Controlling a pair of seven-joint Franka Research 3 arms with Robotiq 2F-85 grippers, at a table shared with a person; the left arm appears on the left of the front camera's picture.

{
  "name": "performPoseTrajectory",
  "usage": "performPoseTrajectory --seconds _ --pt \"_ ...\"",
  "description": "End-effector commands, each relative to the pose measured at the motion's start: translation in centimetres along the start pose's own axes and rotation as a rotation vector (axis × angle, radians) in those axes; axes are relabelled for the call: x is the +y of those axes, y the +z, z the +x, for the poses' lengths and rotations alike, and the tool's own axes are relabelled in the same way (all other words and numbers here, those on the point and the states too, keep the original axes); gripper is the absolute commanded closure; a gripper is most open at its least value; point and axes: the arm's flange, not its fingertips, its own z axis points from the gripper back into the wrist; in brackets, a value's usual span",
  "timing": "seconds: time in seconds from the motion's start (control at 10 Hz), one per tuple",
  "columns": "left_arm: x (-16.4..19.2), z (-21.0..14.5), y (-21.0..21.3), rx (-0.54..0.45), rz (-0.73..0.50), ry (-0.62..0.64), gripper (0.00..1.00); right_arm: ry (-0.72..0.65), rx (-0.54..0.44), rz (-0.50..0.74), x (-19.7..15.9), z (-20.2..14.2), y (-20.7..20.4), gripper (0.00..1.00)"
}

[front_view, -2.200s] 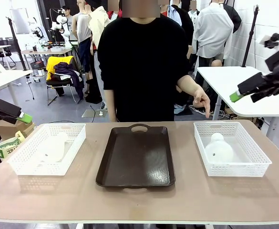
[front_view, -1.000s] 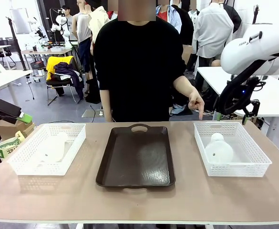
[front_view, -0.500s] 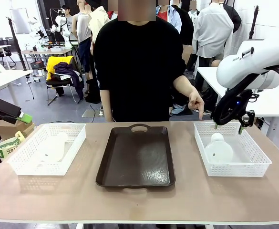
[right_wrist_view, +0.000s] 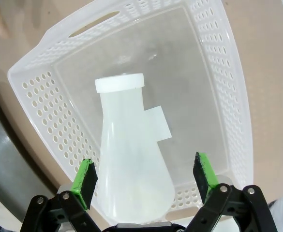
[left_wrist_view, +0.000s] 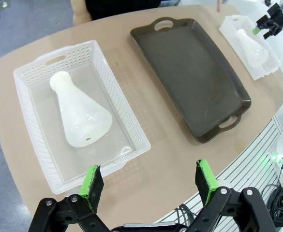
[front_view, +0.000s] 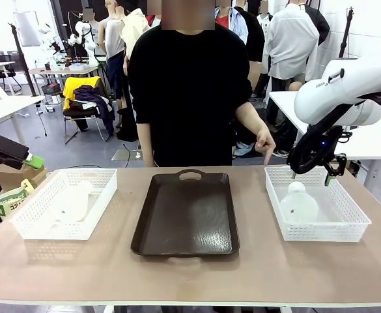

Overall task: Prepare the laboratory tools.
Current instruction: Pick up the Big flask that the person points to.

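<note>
Left flask (left_wrist_view: 81,116), right flask (right_wrist_view: 131,145): both in baskets (front_view: 320,233), none on tray (front_view: 185,215); right gripper (right_wrist_view: 143,164) hovers over its flask, left gripper (left_wrist_view: 148,169) apart, all fingers open.

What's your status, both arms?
Left gripper open, clear of left flask. Right gripper open above right flask, lying in its basket. Person's hand pointing at basket's far corner.

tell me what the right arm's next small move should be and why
Probably lower the right hand straight down into the white basket so its open fingers straddle the flask. The hand hovers above the flask, which lies on its side there, roughly centred between the pads, and the person's finger points at that basket.
</note>
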Motion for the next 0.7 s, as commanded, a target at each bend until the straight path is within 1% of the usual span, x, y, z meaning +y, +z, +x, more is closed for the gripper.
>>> performPoseTrajectory --seconds 0.0,0.3,0.5,0.6 --pt "0.2 -0.1 0.1 0.001 -0.003 -0.012 0.0 0.0 0.002 -0.001 0.0 0.0 -0.1 0.0" --pt "0.2 -0.1 0.1 0.001 -0.003 -0.012 0.0 -0.127 -0.11 -0.116 3.3 0.9 -1.5 0.0" --pt "0.2 -0.1 0.1 0.001 -0.003 -0.012 0.0 -0.173 -0.169 -0.172 4.2 1.2 -2.6 0.0" --pt "0.2 -0.1 0.1 0.001 -0.003 -0.012 0.0 -0.174 -0.167 -0.18 4.2 1.6 -3.3 0.0"
